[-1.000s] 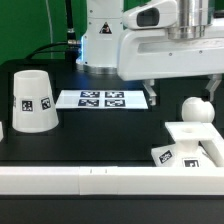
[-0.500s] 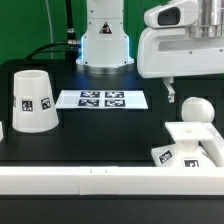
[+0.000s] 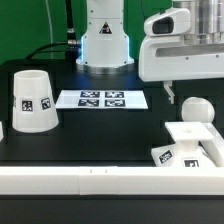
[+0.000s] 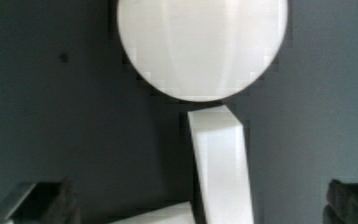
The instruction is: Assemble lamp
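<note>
The white tapered shade (image 3: 32,100) stands on the black table at the exterior view's left. The flat stepped base (image 3: 195,142) lies at the right near the front wall. The round-headed bulb (image 3: 194,110) stands just behind or on the base; I cannot tell which. My gripper (image 3: 198,92) hangs open and empty above the bulb. One finger (image 3: 170,92) shows to the left of the bulb, and the other is cut off by the frame edge. In the wrist view the bulb (image 4: 202,45) lies at the top, beyond the spread fingertips (image 4: 34,202), with a base edge (image 4: 220,160) below it.
The marker board (image 3: 102,99) lies flat at the table's middle back. The white rail-like wall (image 3: 90,181) runs along the front edge. The arm's white pedestal (image 3: 105,40) stands at the back.
My gripper has moved toward the exterior view's right, from over the marker board's end to above the bulb. The lamp parts have not moved.
</note>
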Available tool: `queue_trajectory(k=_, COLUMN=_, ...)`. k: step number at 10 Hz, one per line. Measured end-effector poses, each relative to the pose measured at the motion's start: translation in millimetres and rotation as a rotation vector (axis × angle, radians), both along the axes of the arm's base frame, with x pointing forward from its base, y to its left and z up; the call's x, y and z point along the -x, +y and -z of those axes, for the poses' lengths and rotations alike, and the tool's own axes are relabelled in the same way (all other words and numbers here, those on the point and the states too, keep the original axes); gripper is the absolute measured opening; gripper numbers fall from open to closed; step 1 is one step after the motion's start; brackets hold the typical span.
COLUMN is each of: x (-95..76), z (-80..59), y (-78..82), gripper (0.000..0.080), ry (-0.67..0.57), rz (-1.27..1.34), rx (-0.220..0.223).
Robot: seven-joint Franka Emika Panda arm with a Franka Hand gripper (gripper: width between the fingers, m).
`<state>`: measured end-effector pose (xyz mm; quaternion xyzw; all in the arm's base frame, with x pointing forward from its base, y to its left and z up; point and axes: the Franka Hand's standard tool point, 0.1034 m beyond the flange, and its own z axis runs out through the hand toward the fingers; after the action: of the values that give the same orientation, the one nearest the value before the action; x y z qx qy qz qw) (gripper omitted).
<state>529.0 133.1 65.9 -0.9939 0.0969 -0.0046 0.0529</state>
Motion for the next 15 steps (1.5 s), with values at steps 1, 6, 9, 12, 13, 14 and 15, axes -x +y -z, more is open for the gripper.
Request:
queue_trajectory(k=1, x=1.2, z=-0.5, y=-0.6, gripper=0.0699, ry=0.022, rz=-0.008, rx=0.001)
queue_trajectory(k=6, x=11.3, z=1.6, y=1.5, gripper=0.0699, ry=0.244, rz=-0.066, rx=-0.01)
queue_trajectory(k=9, x=20.0, z=4.9, y=1.6, gripper=0.0699, ry=0.496, rz=-0.062, rx=-0.053)
queue_trajectory(k=12, x=26.5, z=14.8, y=5.2, gripper=0.0699, ry=0.661, rz=-0.068, rx=-0.064)
queue_trajectory(k=13, x=29.7, z=17.3, y=11.4, gripper=0.0699, ry=0.706, rz=-0.07, rx=-0.066)
queue_trajectory(k=14, x=33.9, z=15.3, y=11.9, gripper=0.0699, ry=0.775, rz=-0.081, rx=-0.07)
queue_trajectory(k=15, x=34.9, z=17.8, y=9.9, gripper=0.0699, ry=0.843, rz=-0.091, rx=-0.076)
